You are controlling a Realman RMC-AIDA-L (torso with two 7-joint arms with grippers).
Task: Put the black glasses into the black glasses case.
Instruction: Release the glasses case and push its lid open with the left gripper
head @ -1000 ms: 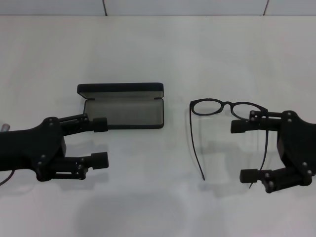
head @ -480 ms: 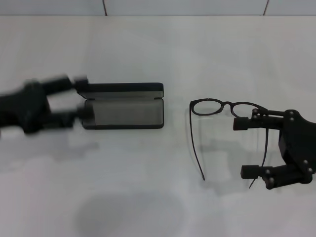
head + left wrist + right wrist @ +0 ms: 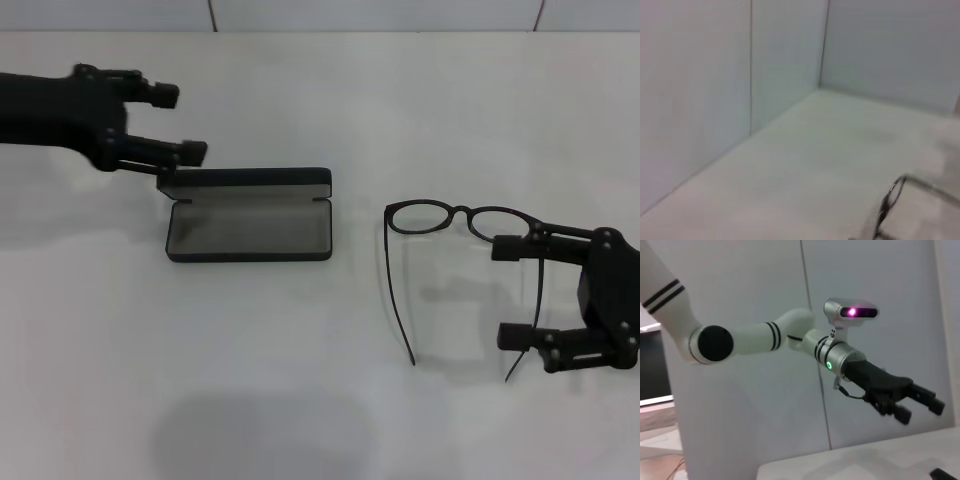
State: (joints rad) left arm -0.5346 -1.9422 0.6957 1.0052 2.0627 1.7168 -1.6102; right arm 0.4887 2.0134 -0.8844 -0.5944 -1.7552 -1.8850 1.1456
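The black glasses (image 3: 455, 217) lie unfolded on the white table at right centre, lenses toward the back and temple arms pointing to the front. The black glasses case (image 3: 250, 215) lies open at left centre, grey lining up, lid standing at its back. My right gripper (image 3: 508, 292) is open at the glasses' right side, its fingers high above the right temple arm without holding it. My left gripper (image 3: 180, 123) is open and empty, raised by the case's back left corner. It also shows in the right wrist view (image 3: 920, 410).
The white table (image 3: 300, 400) ends at a pale wall along the back (image 3: 300, 15). The left wrist view shows the wall corner and a blurred dark rim (image 3: 887, 202) of the black glasses. A small dark edge (image 3: 941, 474) shows low in the right wrist view.
My left arm has swung from the front left of the case back to its back left corner. My right gripper has drifted slightly right. Glasses and case have not moved.
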